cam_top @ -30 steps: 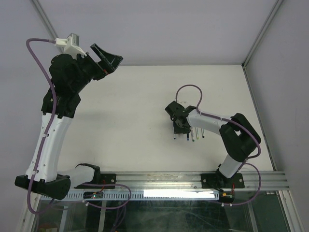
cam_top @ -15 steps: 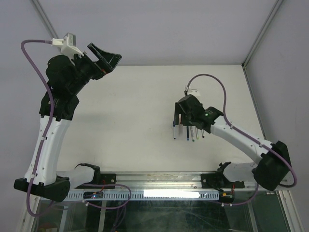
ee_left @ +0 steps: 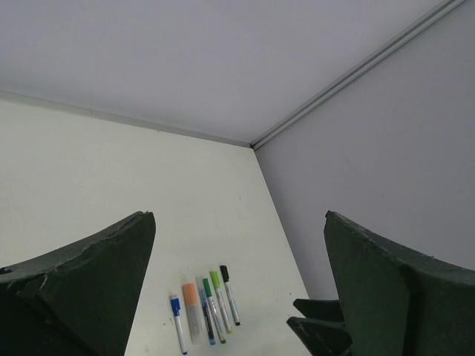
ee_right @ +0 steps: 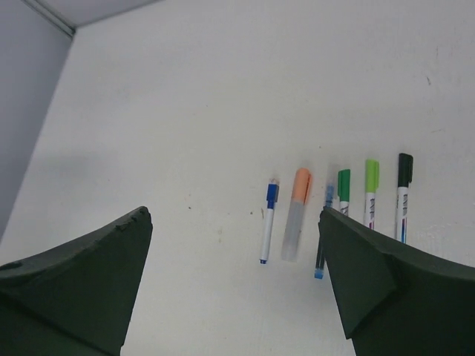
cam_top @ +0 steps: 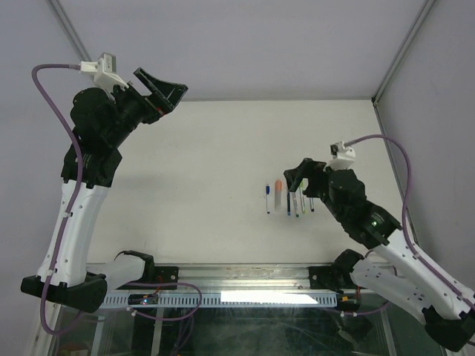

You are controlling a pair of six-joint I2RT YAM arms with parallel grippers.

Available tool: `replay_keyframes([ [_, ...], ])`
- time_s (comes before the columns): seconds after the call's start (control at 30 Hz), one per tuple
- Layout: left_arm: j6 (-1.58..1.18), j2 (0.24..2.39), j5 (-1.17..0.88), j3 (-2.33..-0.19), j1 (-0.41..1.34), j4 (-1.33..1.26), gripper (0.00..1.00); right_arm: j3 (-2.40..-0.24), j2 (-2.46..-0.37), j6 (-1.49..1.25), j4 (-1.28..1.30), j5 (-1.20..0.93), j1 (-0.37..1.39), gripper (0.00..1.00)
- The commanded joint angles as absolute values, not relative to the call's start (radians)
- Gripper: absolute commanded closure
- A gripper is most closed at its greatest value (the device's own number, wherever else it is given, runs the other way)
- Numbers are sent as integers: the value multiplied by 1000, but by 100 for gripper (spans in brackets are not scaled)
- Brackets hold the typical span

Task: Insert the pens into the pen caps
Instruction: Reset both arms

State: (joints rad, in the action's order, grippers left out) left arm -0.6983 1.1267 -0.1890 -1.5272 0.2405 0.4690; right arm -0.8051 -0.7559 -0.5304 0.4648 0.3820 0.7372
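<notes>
six pens (ee_right: pixel 297 213) lie side by side on the table (cam_top: pixel 185 163)

White table (cam_top: pixel 208 156), matte, with a small dark speck on it in the right wrist view. Pale grey back wall (cam_top: pixel 245 44) and right side wall (cam_top: pixel 438 148), joined by a metal corner strip (cam_top: pixel 404 48). Metal rail (cam_top: pixel 252 273) runs along the table's near edge, with a bright light strip (cam_top: pixel 274 297) just below it.

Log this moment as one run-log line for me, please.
left gripper: open, empty, raised | right gripper: open, empty, near pens | pens: side by side on table, none held
</notes>
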Motion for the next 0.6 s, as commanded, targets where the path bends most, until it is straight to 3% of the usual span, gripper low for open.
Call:
replay_keyframes([
  [0.0,-712,1094,-207,-1522,229,411,1,-750,-594,-473,303,443,741,3],
  [0.27,-724,1091,-224,-1498,229,395,1,-745,-499,-477,423,585,741,1],
  [0.57,-704,1078,-197,-1455,230,389,1,-721,-472,-472,420,600,742,0],
])
